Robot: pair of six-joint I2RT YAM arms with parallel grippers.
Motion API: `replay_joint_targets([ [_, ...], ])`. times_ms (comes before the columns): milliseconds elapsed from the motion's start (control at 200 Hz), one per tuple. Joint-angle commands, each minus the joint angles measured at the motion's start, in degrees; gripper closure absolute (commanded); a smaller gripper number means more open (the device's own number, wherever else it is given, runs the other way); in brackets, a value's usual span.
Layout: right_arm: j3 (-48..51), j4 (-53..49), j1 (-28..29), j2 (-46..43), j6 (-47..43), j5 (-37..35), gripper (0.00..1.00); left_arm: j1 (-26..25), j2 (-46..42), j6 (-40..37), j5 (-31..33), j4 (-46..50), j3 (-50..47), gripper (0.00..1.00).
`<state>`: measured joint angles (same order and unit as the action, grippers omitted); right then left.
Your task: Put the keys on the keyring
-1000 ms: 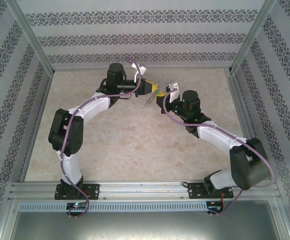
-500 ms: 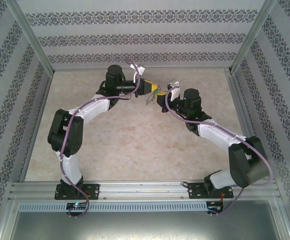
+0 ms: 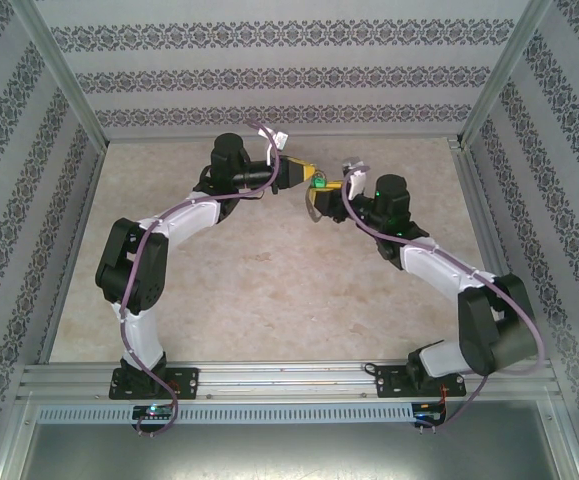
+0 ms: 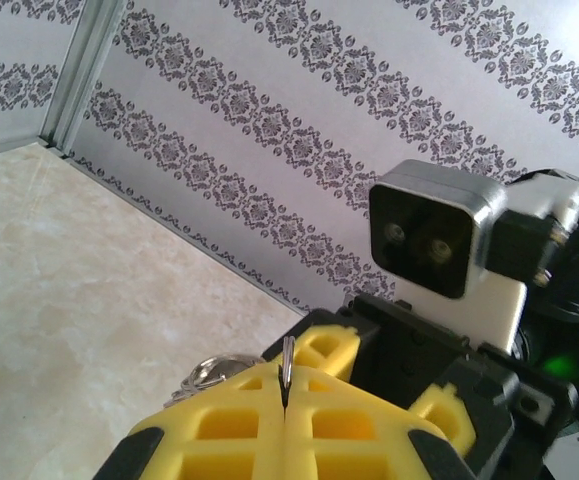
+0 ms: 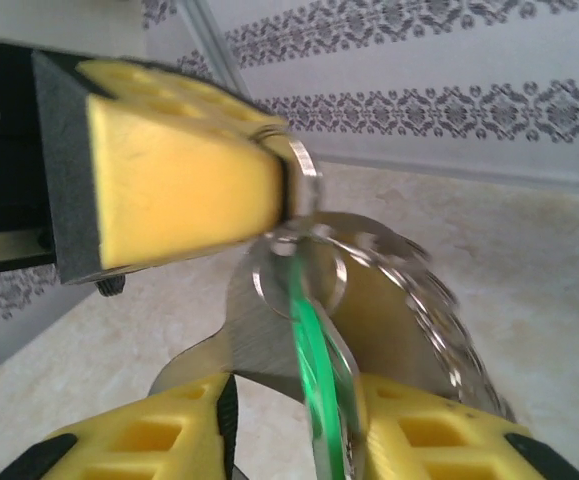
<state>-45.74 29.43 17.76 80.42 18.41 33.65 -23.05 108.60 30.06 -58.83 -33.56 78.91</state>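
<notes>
Both claws meet in the air above the bench (image 3: 269, 300), near the middle of its far edge. The left claw (image 4: 284, 415) is pressed together on the keyring (image 5: 429, 300), pinching the thin wire of the loop so that a short length stands up from the seam between its pads (image 4: 354, 425). The right claw (image 5: 299, 425) is open around the key's green head, seen edge-on, with silver metal showing just beside it. Key and keyring sit close against each other just beside the left claw. Whether the key has caught the wire cannot be told. Judged step: threading the key onto the loop. Risks:

- The loop is held by a narrow bite, so a sideways push from the key can twist it in the pads or pull it free.
- The head can swivel in the open right claw and lose alignment with the wire.
- Opening either claw before the key is fully on would drop it to the bench.
- The foam pads work close together and can collide.
</notes>
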Motion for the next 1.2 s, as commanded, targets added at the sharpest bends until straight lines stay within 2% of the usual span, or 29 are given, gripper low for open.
replay_joint_targets([
  [0,1.29,2.9,-1.88,-5.25,3.49,2.44,0.61,-0.61,-2.6,0.26,0.23,-4.72,-0.34,1.0],
  [100,1.45,3.75,-2.9,-7.98,5.12,2.09,0.57,-0.67,-2.6,0.43,-0.04,-5.11,-0.52,1.0],
  [235,-0.04,4.04,-3.6,-8.5,7.97,0.11,0.57,-0.67,-2.71,0.87,-0.53,-5.95,-0.6,1.0],
  [620,-3.97,17.6,-5.15,1.98,21.37,6.8,0.58,-0.68,-2.82,2.5,-1.0,-7.6,-0.69,1.0],
  [974,-4.09,32.7,-6.07,9.49,32.35,9.0,0.6,-0.82,-2.34,2.54,-1.38,-7.48,-0.36,1.0],
  [1194,-4.32,37.59,-6.25,12.03,35.74,9.96,0.64,-0.82,-2.27,2.37,-1.38,-7.15,-0.16,1.0],
])
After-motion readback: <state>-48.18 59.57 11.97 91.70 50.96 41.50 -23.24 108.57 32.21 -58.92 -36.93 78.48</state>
